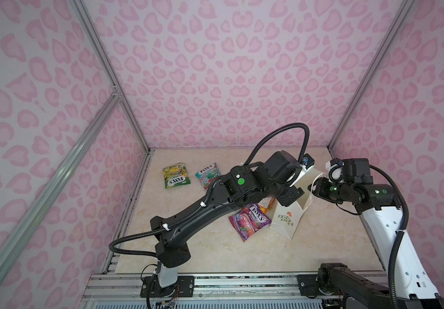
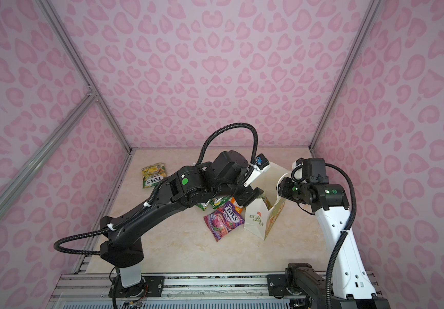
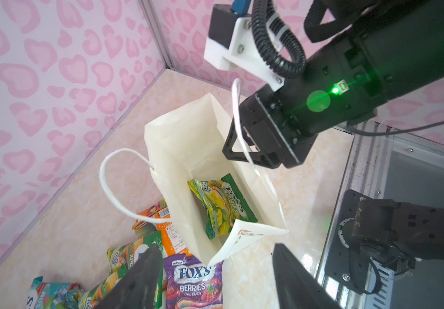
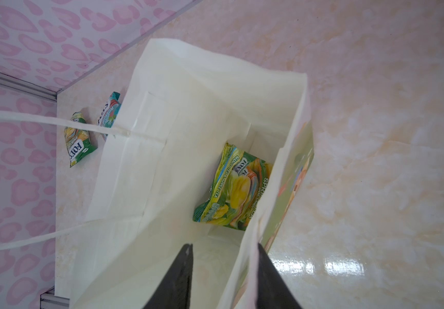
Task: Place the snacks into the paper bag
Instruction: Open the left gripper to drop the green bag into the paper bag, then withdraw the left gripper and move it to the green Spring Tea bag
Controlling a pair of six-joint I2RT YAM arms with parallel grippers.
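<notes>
Standing open-mouthed on a beige marble-patterned table (image 1: 215, 254) is a white paper carrier bag (image 1: 286, 222) with green "LOVE LIFE" lettering, placed right of centre in both top views. One glossy green-and-yellow candy pouch (image 3: 220, 206) lies at the bottom inside it.

The left fingers (image 3: 140, 281), black and tapered, hover above the bag's mouth, spread wide and holding nothing. The right fingers (image 4: 178, 281) sit at the bag's rim, parted, one inside the bag and one outside, with the paper wall between them. A white twisted handle (image 3: 236, 112) lies across them in the left wrist view.

Just beside the bag on the table lies a purple "FOX'S BERRIES" pouch (image 1: 250, 222). An orange pouch (image 3: 172, 235) touches the bag's wall, and a green pouch (image 3: 124, 256) rests next to it, partly hidden by the left arm.

Well apart, toward the far left of the table, a second green-and-yellow pouch (image 1: 176, 175) and a teal pouch (image 1: 208, 175) lie side by side.
</notes>
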